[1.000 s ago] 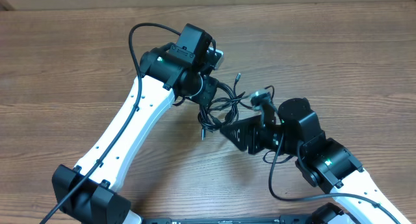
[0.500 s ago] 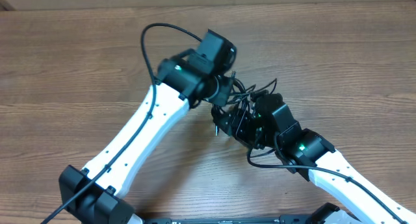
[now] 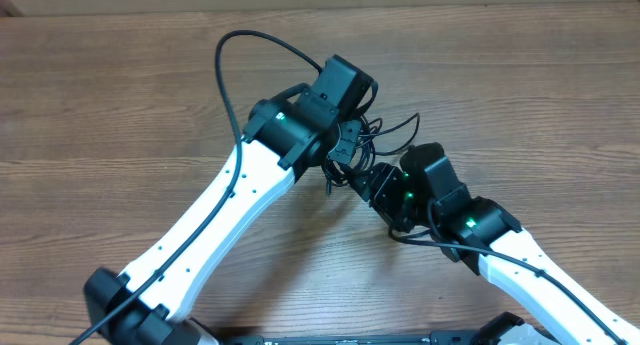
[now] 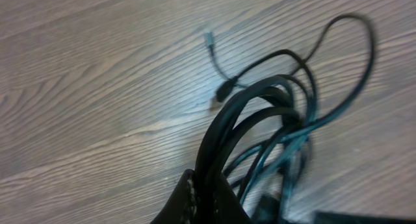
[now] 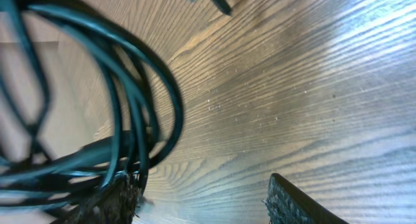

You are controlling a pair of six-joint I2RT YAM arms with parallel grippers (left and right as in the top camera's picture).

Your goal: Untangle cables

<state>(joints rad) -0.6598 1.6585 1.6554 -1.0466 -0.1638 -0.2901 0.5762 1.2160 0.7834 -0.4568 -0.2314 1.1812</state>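
Left arm (image 3: 225,210) stretched forward, left end effector (image 4: 200,197) pinching cables (image 4: 276,87)

Wood-grain desk (image 3: 120,105), smooth with a soft sheen; cables (image 4: 209,156) sheathed in smooth black plastic; arm shells (image 3: 222,207) glossy white plastic, joints matt black.

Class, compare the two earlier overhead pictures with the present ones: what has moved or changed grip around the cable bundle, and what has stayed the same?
The left gripper carried the cables farther forward and slightly rightward. The right gripper moved lower beside the bundle, and its jaws now stand open beside the loops. Unchanged: the left gripper is still shut on the cables, which remain tangled.
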